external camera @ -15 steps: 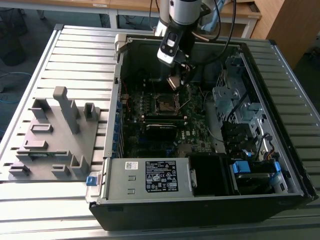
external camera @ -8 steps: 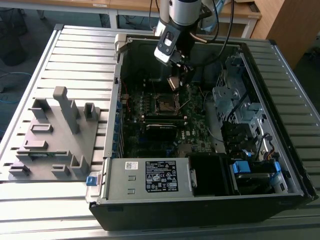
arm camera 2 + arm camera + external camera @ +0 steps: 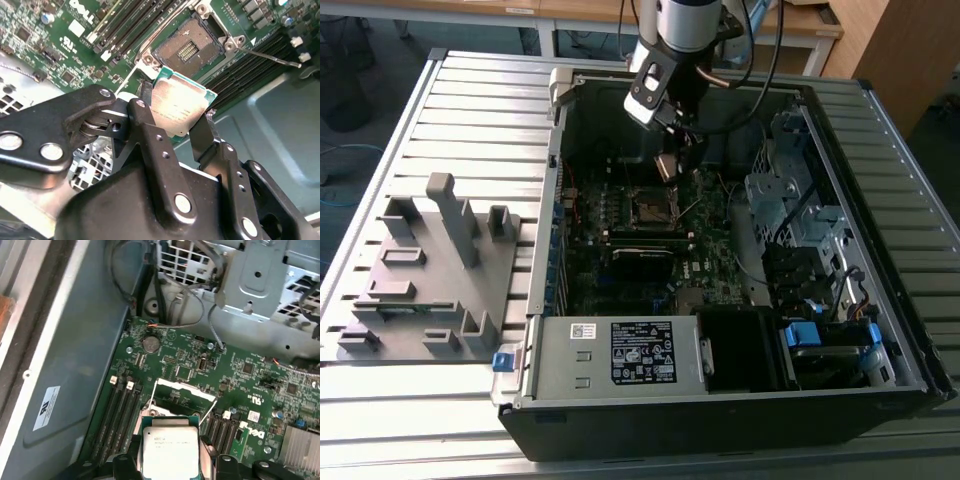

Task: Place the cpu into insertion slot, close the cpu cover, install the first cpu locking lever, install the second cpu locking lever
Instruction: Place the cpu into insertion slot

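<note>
The pincer [image 3: 176,112] pinches the cpu [image 3: 182,102] by two opposite edges, clear above the green board [image 3: 70,55] — the bare insertion slot [image 3: 192,46] lies just ahead of it, not yet under it.

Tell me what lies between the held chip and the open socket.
Nothing: in the second wrist view the chip in the gripper hangs just short of the socket, no object between.

I see a slatted metal table [image 3: 470,100]. An open computer case [image 3: 700,425] lies on it. Just beside the case, on the exterior view's left, sits a grey fixture [image 3: 420,290], with a small blue clip [image 3: 502,361] at its corner.
</note>
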{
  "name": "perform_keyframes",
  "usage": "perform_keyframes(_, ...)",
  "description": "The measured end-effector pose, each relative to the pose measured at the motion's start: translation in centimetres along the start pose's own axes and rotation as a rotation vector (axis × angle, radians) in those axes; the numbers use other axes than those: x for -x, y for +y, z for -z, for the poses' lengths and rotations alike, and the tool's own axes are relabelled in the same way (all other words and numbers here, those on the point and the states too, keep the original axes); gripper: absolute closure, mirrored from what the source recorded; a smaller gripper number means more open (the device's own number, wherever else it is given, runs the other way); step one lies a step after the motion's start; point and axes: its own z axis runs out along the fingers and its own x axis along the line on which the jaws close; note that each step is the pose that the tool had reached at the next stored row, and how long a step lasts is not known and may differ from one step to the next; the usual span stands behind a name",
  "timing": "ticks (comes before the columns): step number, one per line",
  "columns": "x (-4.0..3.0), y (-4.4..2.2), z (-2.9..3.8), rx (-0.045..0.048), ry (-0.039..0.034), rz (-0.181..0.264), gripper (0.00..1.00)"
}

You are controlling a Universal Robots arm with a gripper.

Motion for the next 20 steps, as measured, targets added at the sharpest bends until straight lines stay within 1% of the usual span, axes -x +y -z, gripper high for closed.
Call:
perform_keyframes(16,0.01,-0.04,-0.42,0.0046,-0.0224,-0.242,0.46)
perform_keyframes(17,0.01,-0.06,-0.42,0.0046,-0.0232,-0.250,0.46)
perform_keyframes(20,0.01,-0.05,-0.42,0.0048,-0.0233,-0.251,0.46)
